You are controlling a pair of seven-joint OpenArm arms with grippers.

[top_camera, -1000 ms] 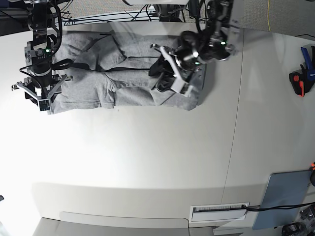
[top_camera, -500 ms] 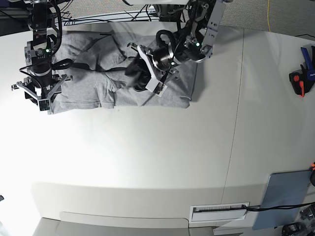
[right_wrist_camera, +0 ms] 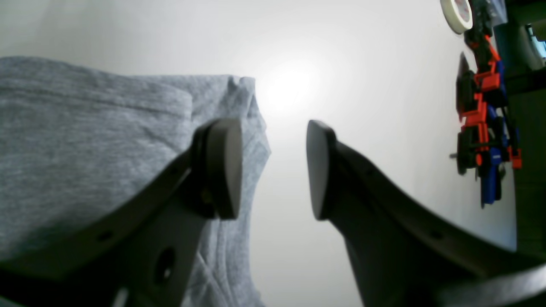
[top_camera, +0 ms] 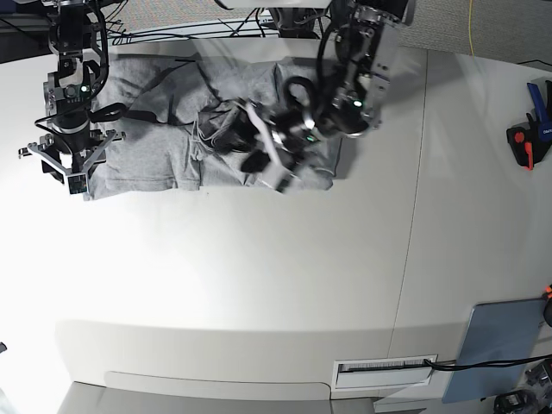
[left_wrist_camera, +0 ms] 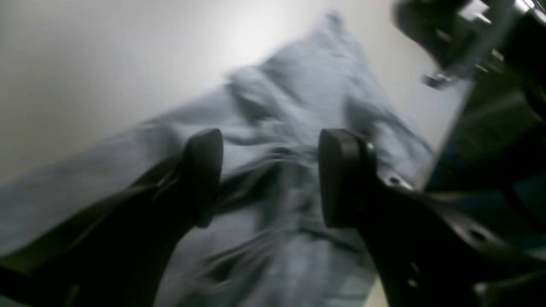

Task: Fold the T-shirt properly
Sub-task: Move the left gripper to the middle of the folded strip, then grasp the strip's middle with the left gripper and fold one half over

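Left gripper (left_wrist_camera: 271, 179): jaws about half open, nothing between the pads; grey cloth shows through the gap below. In the base view it hangs over the middle of the shirt (top_camera: 259, 147). Wrist view is motion-blurred, so whether the tips touch the cloth cannot be told.
Right gripper (right_wrist_camera: 273, 170): jaws partly apart, nothing between them; bare desk shows in the gap. One finger (right_wrist_camera: 222, 168) stands in front of the shirt's corner; contact cannot be told. In the base view it sits at the shirt's left end (top_camera: 67, 159).
T-shirt (top_camera: 164, 129): heather-grey, lying on the far part of the desk, bunched and partly folded into a rough band, with creases and overlapping flaps through the middle. Plain side is what shows; no lettering visible.
Base view only: the full outline of the shirt, both arms at once, and the shirt's right edge lying under the left arm (top_camera: 358, 78).
Left wrist view only: the rumpled folds directly beneath the open jaws (left_wrist_camera: 294, 128), smeared by blur.
Right wrist view only: the knit texture and a layered hem at the shirt's corner (right_wrist_camera: 239, 98), sharp and close.
Desk (top_camera: 259, 285): white, glare across the near half.
Clamp (top_camera: 528, 134): red, black and blue, at the desk's right edge, well apart from the shirt; other clamps are seen in the right wrist view (right_wrist_camera: 484, 123).
Tape roll (right_wrist_camera: 456, 15): pale ring, above the other clamps in the right wrist view.
Grey panel (top_camera: 496, 349): near right corner of the desk.
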